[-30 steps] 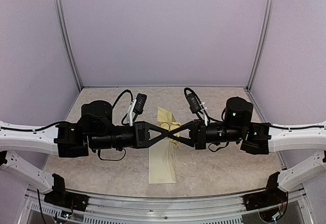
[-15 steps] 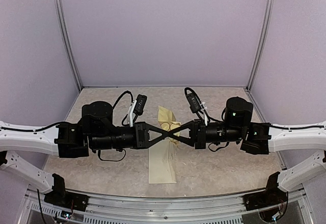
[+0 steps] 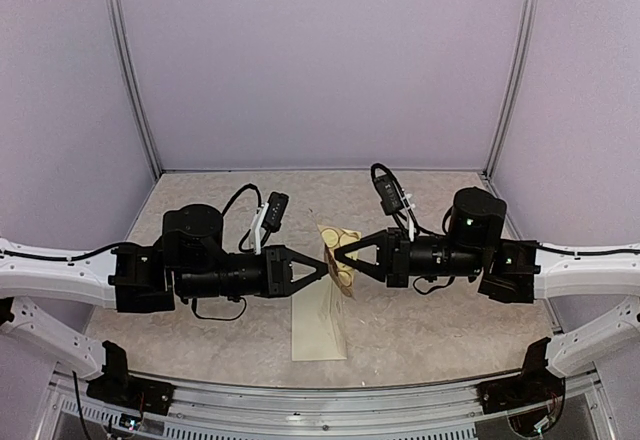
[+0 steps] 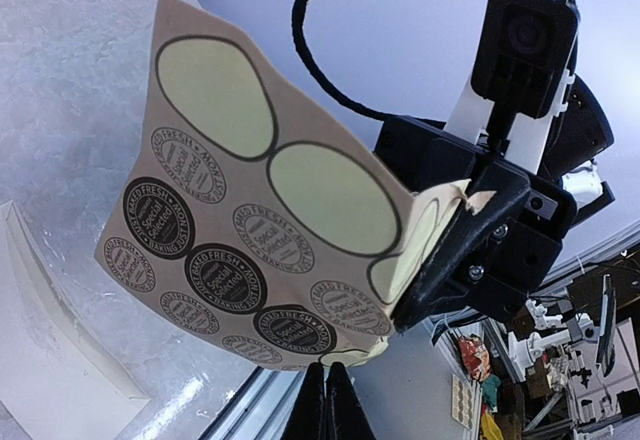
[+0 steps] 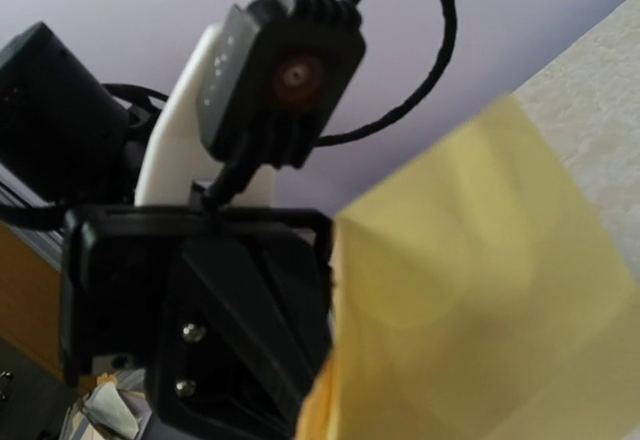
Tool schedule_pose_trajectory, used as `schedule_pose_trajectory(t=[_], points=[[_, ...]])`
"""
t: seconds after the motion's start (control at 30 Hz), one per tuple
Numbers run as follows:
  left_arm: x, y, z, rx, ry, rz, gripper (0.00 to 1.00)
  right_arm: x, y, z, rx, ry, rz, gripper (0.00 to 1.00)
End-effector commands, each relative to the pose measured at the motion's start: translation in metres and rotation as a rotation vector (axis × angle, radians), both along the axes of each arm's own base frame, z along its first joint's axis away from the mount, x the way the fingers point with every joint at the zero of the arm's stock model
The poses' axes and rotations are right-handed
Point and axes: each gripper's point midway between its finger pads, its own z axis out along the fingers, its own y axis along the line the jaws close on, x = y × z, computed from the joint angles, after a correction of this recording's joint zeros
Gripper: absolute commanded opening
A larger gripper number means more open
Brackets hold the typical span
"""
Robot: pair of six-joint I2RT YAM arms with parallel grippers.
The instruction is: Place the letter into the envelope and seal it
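Well, closest to the arm bases runs the shiny metal rail (image 3: 320, 400) along the near edge of the speckled beige counter (image 3: 430, 325). Just past it lies the cream rectangular paper envelope (image 3: 318, 325). It is flat on the counter, with its long side pointing away from the bases. Its far end goes under the arms, so I cannot see the flap. I cannot see a letter anywhere. My guess is that the letter is inside and only the closing is left.

Above the far end of the envelope, the two arms meet tip to tip. The left fingers (image 3: 322, 264) are pressed together on the bottom edge of the small yellow-tan paper sheet of round brown stickers (image 4: 230, 230). The right fingers (image 3: 343, 256) are clamped on the other side of the sheet, where it curls. They pinch the sheet itself, not one sticker. The sheet is up in the air, not touching the counter. No sticker shows on the envelope, so the sealing looks not yet done.

Bare counter lies on both sides of the envelope, and more lies behind the arms, up to the pale purple back wall (image 3: 320, 60). The tight spot is the middle, where both sets of fingers are very close and could bump.
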Motion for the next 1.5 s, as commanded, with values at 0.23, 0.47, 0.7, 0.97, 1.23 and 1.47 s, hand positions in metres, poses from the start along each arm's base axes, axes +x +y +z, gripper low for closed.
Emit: schedule_pose_trajectory(t=[0.23,0.47,0.7,0.97,1.23,1.47], points=[[0.004,0.006,0.025,-0.06,-0.049,0.031,0.15,-0.005,0.004,0.004,0.007,-0.005,0.025,0.0],[0.008,0.004,0.029,-0.063,-0.055,0.032,0.41,-0.008,0.009,0.0,0.0,0.0,0.062,0.0],[0.009,0.0,0.023,-0.045,-0.042,0.026,0.37,-0.008,0.008,0.001,0.001,-0.003,0.062,0.0],[0.012,-0.002,0.017,-0.031,-0.029,0.033,0.34,-0.011,0.009,0.001,0.002,-0.003,0.075,0.0],[0.01,0.0,0.013,-0.033,-0.011,0.032,0.19,-0.009,0.007,0.001,0.003,-0.004,0.061,0.0],[0.007,-0.002,0.016,-0.051,-0.015,0.014,0.13,-0.01,0.008,0.001,0.005,-0.004,0.069,0.0]])
